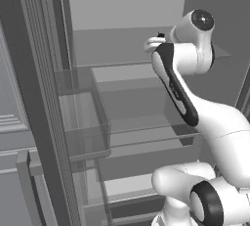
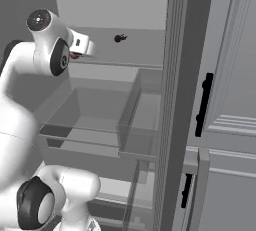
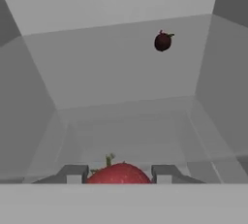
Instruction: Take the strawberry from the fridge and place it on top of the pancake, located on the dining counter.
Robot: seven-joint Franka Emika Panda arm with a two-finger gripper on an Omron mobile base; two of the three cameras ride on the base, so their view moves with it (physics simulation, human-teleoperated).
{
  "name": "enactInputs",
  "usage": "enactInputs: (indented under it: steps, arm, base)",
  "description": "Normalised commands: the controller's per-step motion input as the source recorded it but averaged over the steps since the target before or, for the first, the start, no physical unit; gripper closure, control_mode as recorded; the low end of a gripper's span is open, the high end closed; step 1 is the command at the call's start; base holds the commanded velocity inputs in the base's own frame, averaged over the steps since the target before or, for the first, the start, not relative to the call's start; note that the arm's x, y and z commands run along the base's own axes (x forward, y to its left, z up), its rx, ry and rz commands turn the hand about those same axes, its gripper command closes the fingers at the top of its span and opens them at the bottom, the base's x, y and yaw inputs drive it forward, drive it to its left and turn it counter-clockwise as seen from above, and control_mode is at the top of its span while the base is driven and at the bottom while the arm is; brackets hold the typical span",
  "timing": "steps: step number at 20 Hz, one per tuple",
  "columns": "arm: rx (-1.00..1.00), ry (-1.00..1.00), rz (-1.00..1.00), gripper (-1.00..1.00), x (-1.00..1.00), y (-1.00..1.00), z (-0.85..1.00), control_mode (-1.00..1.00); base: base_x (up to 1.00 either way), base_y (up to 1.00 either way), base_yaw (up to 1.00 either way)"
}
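The strawberry [image 3: 118,173], red and rounded with a small green stalk on top, sits between the two finger tips of the claw [image 3: 118,174], which is clenched on it inside the fridge [image 1: 44,98]. Beyond the claw and up to the right in the hand view, a small dark ball [image 3: 162,41] rests on the glass shelf [image 3: 121,68].

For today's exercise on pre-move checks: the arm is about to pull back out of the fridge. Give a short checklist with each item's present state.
1. Strawberry sits between the gripper fingertips: ok.
2. Jaws shut on the strawberry: ok.
3. Dark ball well apart from the grip, further back: ok.
4. Fridge doors open for withdrawal: ok.
5. Strawberry lifted off the shelf: cannot tell.
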Motion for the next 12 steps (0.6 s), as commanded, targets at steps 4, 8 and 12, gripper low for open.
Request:
enactInputs:
  steps: [4,8,12]
  arm:
    - [-0.15,0.18,0.0,1.0,-1.0,0.0,-0.03,-1.0]
    - [-0.18,0.16,0.08,1.0,-1.0,-0.02,-0.68,-1.0]
    - [-0.04,0.08,0.17,1.0,-1.0,-0.12,-0.85,-1.0]
  base:
    - [0.0,0.0,0.0]
    - [0.0,0.0,0.0]
    - [0.0,0.0,0.0]
